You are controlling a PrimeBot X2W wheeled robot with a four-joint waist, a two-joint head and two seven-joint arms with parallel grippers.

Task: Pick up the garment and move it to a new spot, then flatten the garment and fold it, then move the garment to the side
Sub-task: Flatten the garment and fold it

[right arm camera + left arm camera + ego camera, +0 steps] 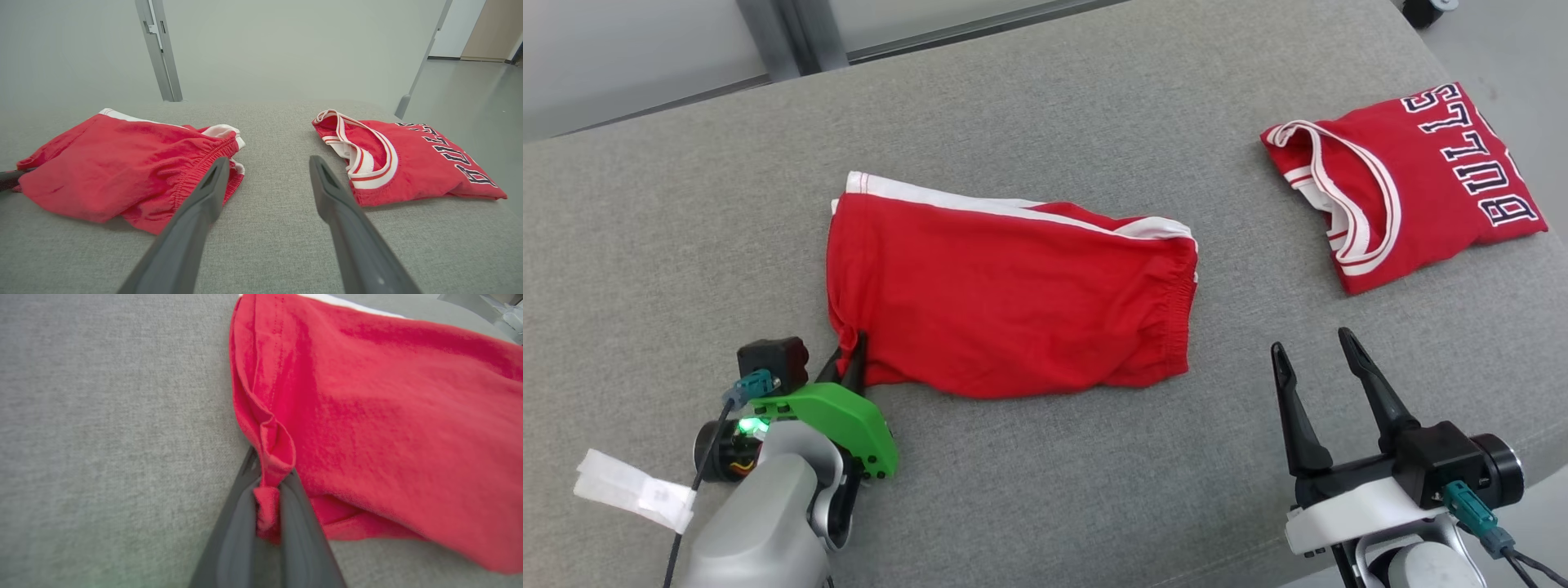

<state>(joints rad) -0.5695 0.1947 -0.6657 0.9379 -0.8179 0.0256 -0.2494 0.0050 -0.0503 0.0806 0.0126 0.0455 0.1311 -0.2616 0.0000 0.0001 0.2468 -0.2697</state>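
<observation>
The garment, a pair of red shorts (1013, 294) with a white side stripe, lies folded flat in the middle of the grey cushioned surface (686, 245). My left gripper (854, 351) is shut on the shorts' near left corner; in the left wrist view a pinch of red cloth (267, 506) sits between the two dark fingers while the rest of the shorts (388, 416) spreads up and to the right. My right gripper (1311, 347) stands open just right of the elastic waistband, touching nothing. In the right wrist view the shorts (122, 171) lie left of my right gripper (268, 160).
A folded red Bulls jersey (1413, 188) lies at the far right of the cushion, also seen as the jersey (408, 163) right of my right fingers. The cushion's edge drops to the floor at the right. A wall and metal posts (159, 49) stand behind.
</observation>
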